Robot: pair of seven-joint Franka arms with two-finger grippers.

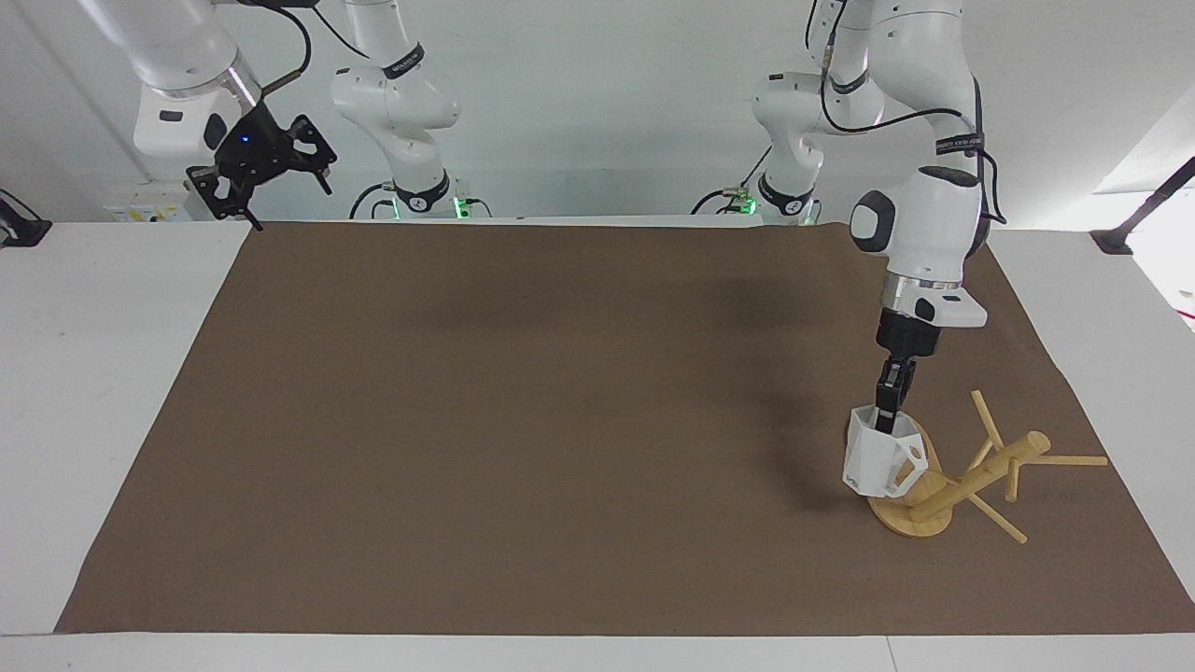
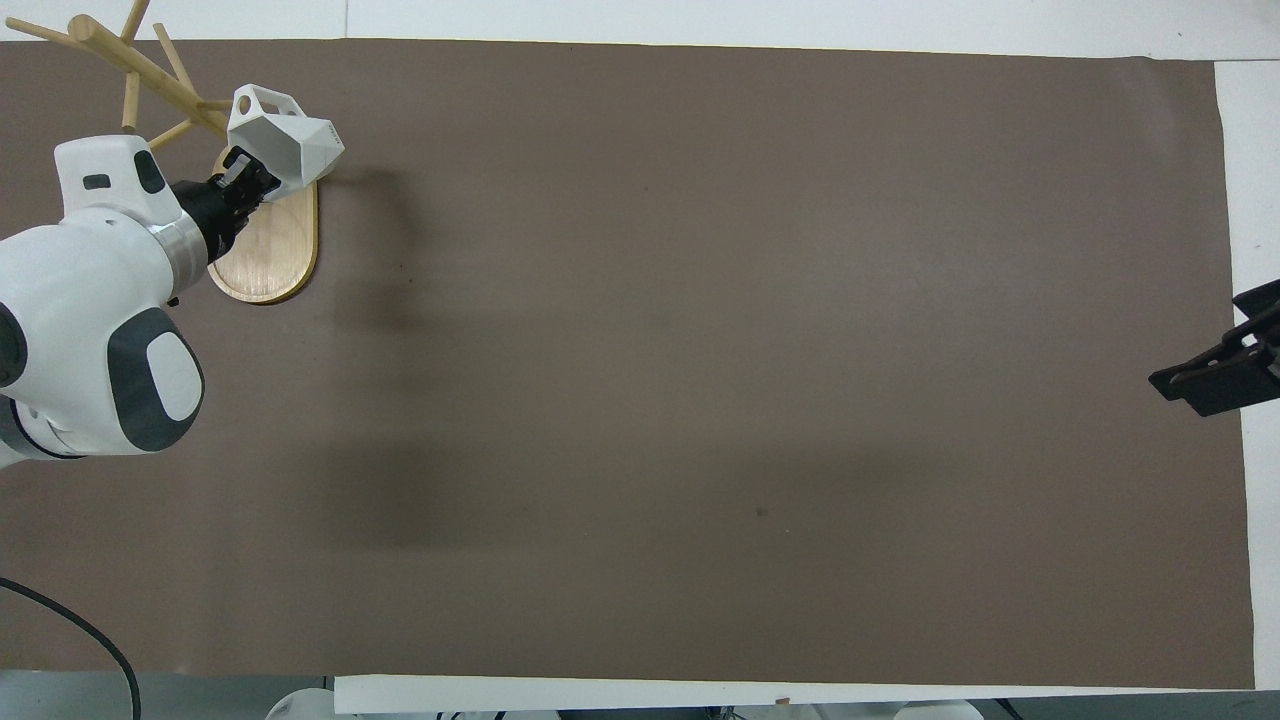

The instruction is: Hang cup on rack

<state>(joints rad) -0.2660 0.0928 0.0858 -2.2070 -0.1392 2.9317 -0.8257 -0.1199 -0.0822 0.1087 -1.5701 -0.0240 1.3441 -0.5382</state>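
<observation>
The white faceted cup (image 1: 878,462) hangs upright from my left gripper (image 1: 887,411), which is shut on its rim. The cup is low over the oval base (image 1: 924,525) of the bamboo rack (image 1: 980,476), at the left arm's end of the table. Its handle faces the rack's post. The overhead view shows the cup (image 2: 285,145) over the base beside the post (image 2: 140,68), with the left gripper (image 2: 245,175) on its rim. I cannot tell whether the cup touches a peg. My right gripper (image 1: 280,196) is open, empty and raised high at the right arm's end.
A brown mat (image 1: 560,420) covers most of the white table (image 1: 93,373). Thin pegs (image 1: 1069,460) stick out around the rack's post. The right gripper (image 2: 1205,378) shows at the mat's edge in the overhead view.
</observation>
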